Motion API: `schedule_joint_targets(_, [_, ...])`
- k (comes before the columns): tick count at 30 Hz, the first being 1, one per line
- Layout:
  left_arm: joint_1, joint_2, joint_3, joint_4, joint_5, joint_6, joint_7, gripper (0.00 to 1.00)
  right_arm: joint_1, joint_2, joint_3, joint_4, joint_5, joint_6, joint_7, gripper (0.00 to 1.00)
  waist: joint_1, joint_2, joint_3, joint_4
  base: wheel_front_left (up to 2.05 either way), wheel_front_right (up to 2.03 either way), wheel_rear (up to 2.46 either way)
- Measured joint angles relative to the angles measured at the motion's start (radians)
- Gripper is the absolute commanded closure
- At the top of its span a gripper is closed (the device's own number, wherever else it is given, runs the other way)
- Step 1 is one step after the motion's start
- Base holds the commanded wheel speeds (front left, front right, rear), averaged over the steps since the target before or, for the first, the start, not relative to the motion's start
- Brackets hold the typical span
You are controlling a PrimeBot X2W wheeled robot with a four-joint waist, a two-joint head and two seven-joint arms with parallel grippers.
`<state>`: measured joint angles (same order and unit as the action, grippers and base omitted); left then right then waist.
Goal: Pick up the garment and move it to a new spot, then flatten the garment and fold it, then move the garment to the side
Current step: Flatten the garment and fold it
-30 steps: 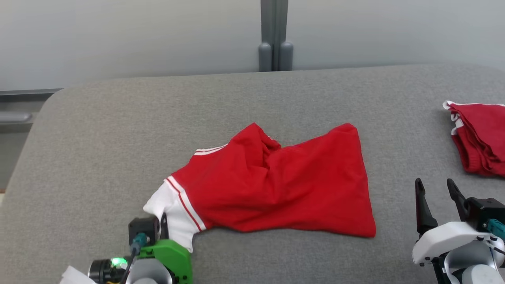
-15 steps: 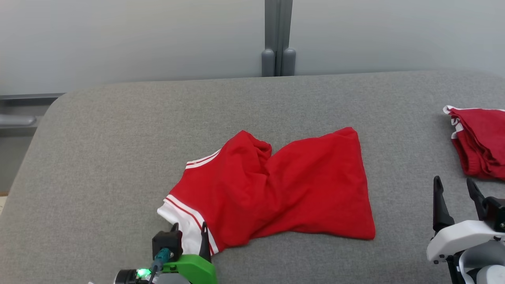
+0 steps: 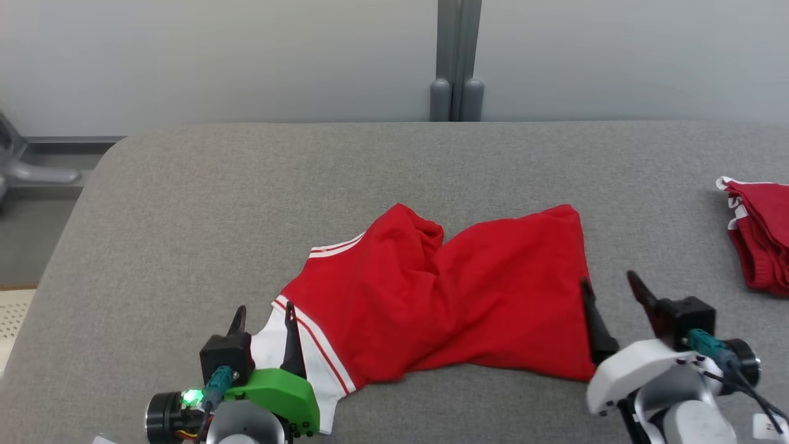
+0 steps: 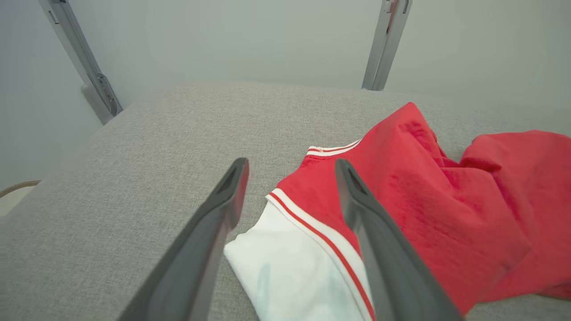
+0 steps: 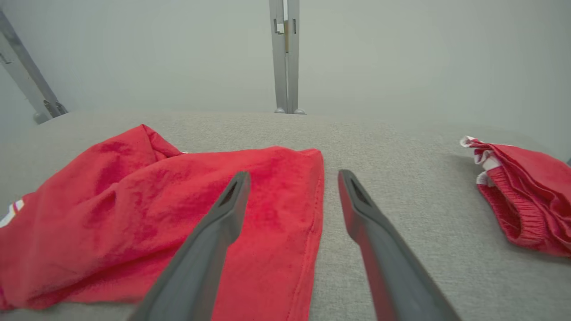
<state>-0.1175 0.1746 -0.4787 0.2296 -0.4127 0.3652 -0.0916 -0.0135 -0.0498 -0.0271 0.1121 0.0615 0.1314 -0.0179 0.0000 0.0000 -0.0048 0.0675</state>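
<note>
The garment [image 3: 444, 296] is a crumpled red shirt with a white, red-striped sleeve, lying mid-table on the grey padded surface [image 3: 185, 216]. My left gripper [image 3: 264, 313] stands open at the lower left, its fingers on either side of the white sleeve [image 4: 290, 263] and not gripping it. The left wrist view has that gripper [image 4: 290, 167] spread over the sleeve's striped cuff. At the shirt's right hem my right gripper [image 3: 608, 282] is open too. In the right wrist view its fingers [image 5: 292, 176] straddle the hem of the garment [image 5: 134, 200].
A second red garment [image 3: 761, 240] lies folded at the table's right edge, also in the right wrist view [image 5: 522, 196]. A grey post [image 3: 456, 61] rises behind the table against a pale wall. The table's rounded left corner and a metal rail [image 3: 37, 176] are at the left.
My left gripper has opened and let go of the white sleeve. My right gripper has moved left to the shirt's right hem. The head camera has shifted.
</note>
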Motion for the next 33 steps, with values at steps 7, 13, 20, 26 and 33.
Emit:
schedule_joint_targets(7, [0.001,0.001,-0.003,-0.024,-0.002,0.003,-0.011,0.00,-0.129,0.001,0.228,0.155,0.017,0.000,0.011,0.00,0.0000,0.0000,0.018,0.063,0.00,0.00,0.00])
schedule_joint_targets(13, [-0.002,-0.012,-0.005,-0.033,-0.007,0.001,-0.032,0.00,-0.260,-0.004,0.280,0.355,0.015,0.000,0.008,0.00,0.0000,0.0000,0.049,0.134,0.00,0.00,0.00])
schedule_joint_targets(20, [-0.019,-0.020,-0.003,-0.041,-0.009,0.004,-0.050,0.00,-0.376,-0.021,0.302,0.560,0.000,0.000,0.012,0.45,0.0000,0.0000,0.085,0.209,0.00,0.00,0.00])
schedule_joint_targets(26, [-0.022,-0.021,0.005,-0.039,-0.016,0.007,-0.062,0.00,-0.469,-0.033,0.263,0.663,-0.027,0.000,-0.002,1.00,0.0000,0.0000,0.116,0.249,0.00,0.00,0.00])
schedule_joint_targets(33, [-0.037,-0.021,0.018,-0.038,-0.024,0.009,-0.078,0.00,-0.601,-0.078,0.135,0.743,-0.102,0.000,-0.031,1.00,0.0000,0.0000,0.147,0.260,0.00,0.00,0.00])
